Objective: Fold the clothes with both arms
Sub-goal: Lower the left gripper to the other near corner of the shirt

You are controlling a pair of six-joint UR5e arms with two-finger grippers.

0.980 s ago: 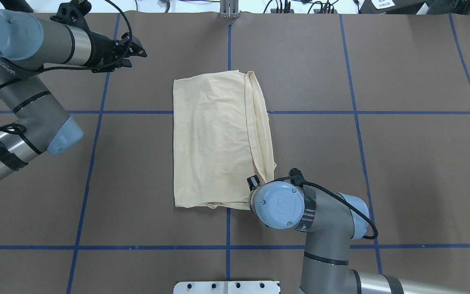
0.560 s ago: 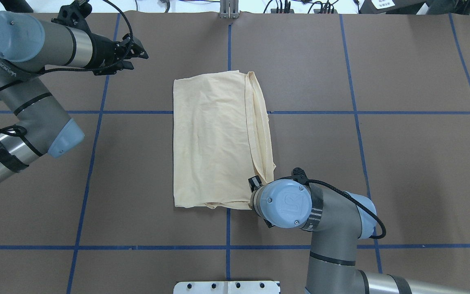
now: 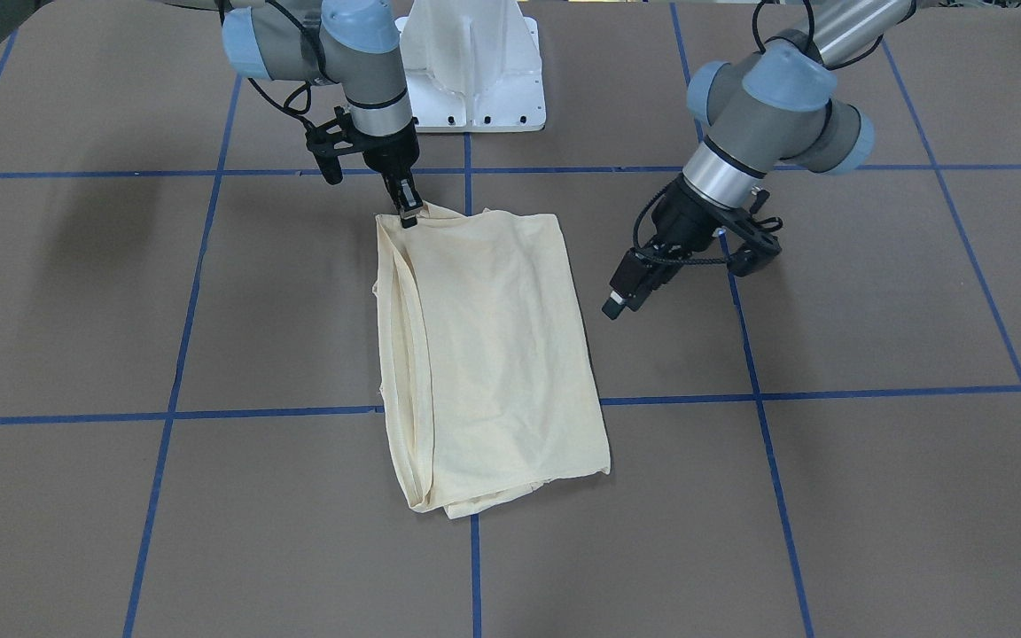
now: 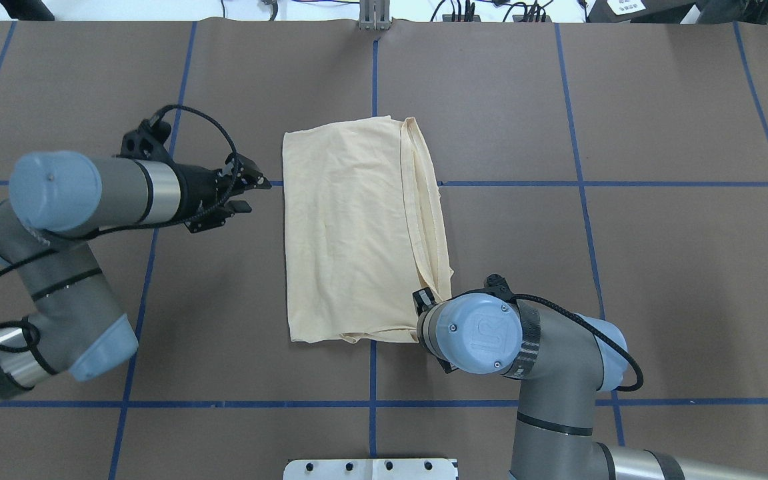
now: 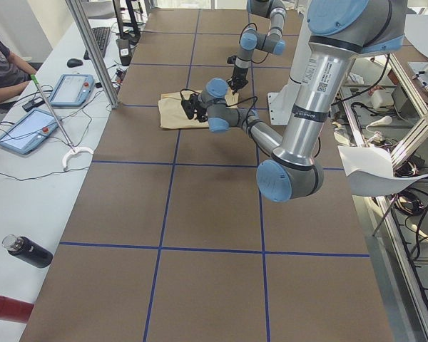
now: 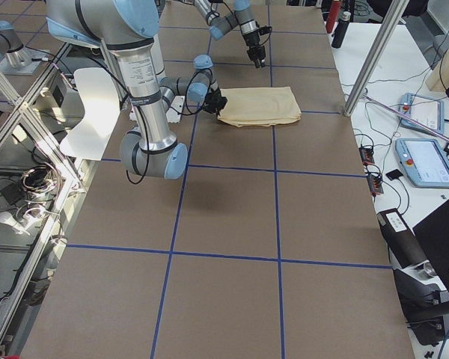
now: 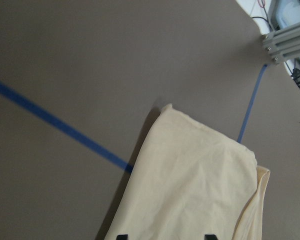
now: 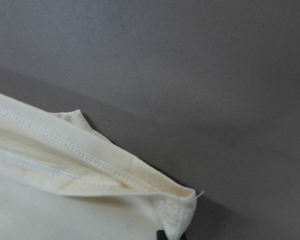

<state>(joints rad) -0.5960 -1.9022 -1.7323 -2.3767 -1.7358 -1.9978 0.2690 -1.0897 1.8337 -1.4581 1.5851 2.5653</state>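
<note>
The pale cream shirt (image 4: 351,227) lies folded in a long rectangle mid-table, its print hidden; it also shows in the front view (image 3: 493,354). My right gripper (image 3: 406,215) is shut on the shirt's hemmed corner nearest the robot, at the shirt's right side (image 4: 422,298). The right wrist view shows that stitched hem corner (image 8: 115,175) close up. My left gripper (image 4: 257,195) is open and empty, just left of the shirt's left edge, apart from it (image 3: 615,306). In the left wrist view the shirt (image 7: 190,190) lies ahead of the two fingertips (image 7: 121,236).
The white pedestal base (image 3: 475,71) stands at the robot's edge of the brown, blue-taped table (image 4: 657,267). An aluminium post (image 4: 374,17) stands at the far edge. A person and tablets (image 5: 39,125) and a black bottle (image 5: 28,251) are on the side desk.
My left arm has swung from the far left corner toward the robot and inward, bringing its open gripper beside the shirt's left edge. The right arm has stayed nearly in place, still on the corner.
</note>
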